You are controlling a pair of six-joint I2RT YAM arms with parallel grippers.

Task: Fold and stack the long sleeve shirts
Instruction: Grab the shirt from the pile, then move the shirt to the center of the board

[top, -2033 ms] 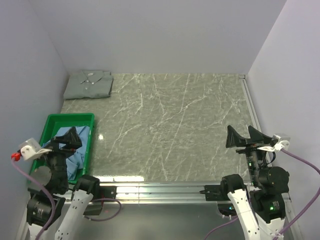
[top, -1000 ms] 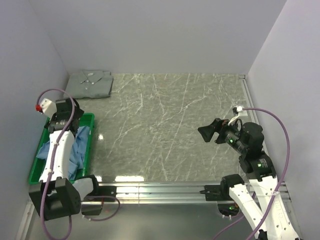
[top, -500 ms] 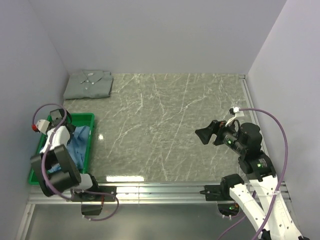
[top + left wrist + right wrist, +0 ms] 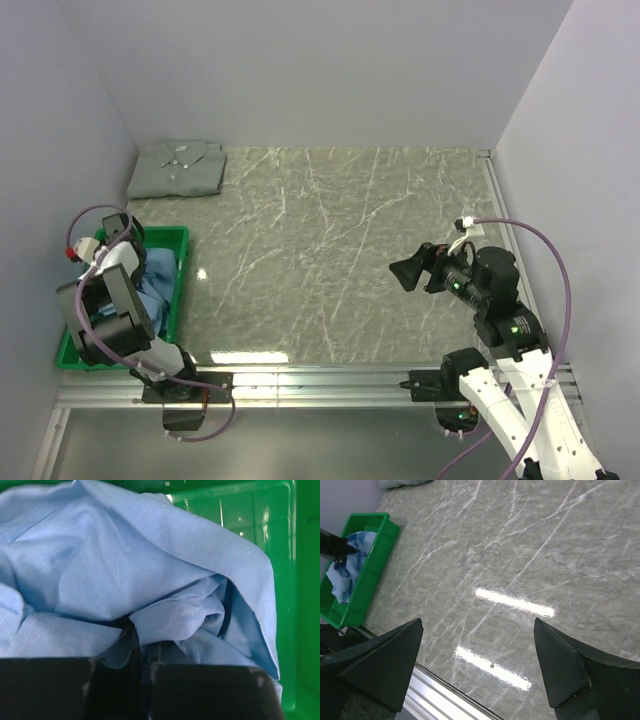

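A crumpled light blue long sleeve shirt [image 4: 157, 282] [image 4: 150, 565] lies in the green tray [image 4: 182, 262] at the left. My left gripper [image 4: 133, 258] [image 4: 141, 647] reaches down into that tray, its black fingers pinched together on a fold of the blue cloth. The pale grey-green long sleeve shirt [image 4: 178, 168] lies folded in the table's far left corner, collar up. On the right, my right gripper [image 4: 408, 272] [image 4: 478, 625] hangs open above bare table, holding nothing and pointing left. The right wrist view also shows the blue shirt [image 4: 347, 565] in the tray [image 4: 376, 555].
The grey marbled table [image 4: 330, 240] is walled at the back and on both sides. A metal rail [image 4: 320, 380] runs along the near edge. The tray's green wall [image 4: 300, 580] stands close to the right of the left fingers.
My left arm came down into the tray and its jaws shut on the blue shirt. The right gripper has shifted slightly left over the table and stays open.
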